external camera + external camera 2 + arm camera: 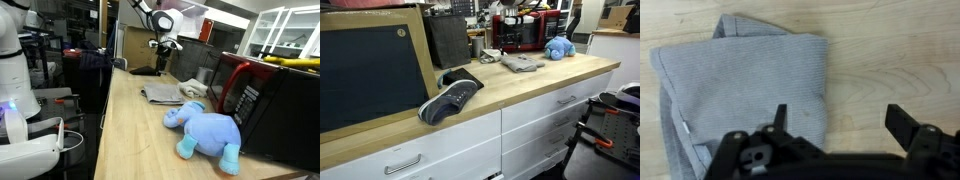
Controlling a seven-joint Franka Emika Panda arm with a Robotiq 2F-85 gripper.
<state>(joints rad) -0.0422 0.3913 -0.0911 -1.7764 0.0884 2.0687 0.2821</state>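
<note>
My gripper hangs open and empty well above the wooden counter. In the wrist view the open jaws straddle the right edge of a folded grey cloth: one finger is over the cloth, the other over bare wood. The cloth lies flat on the counter in both exterior views. Nothing is between the fingers.
A blue plush elephant lies next to a red and black microwave. A dark sneaker sits near the counter's other end by a large box with a dark panel. Drawers run under the counter.
</note>
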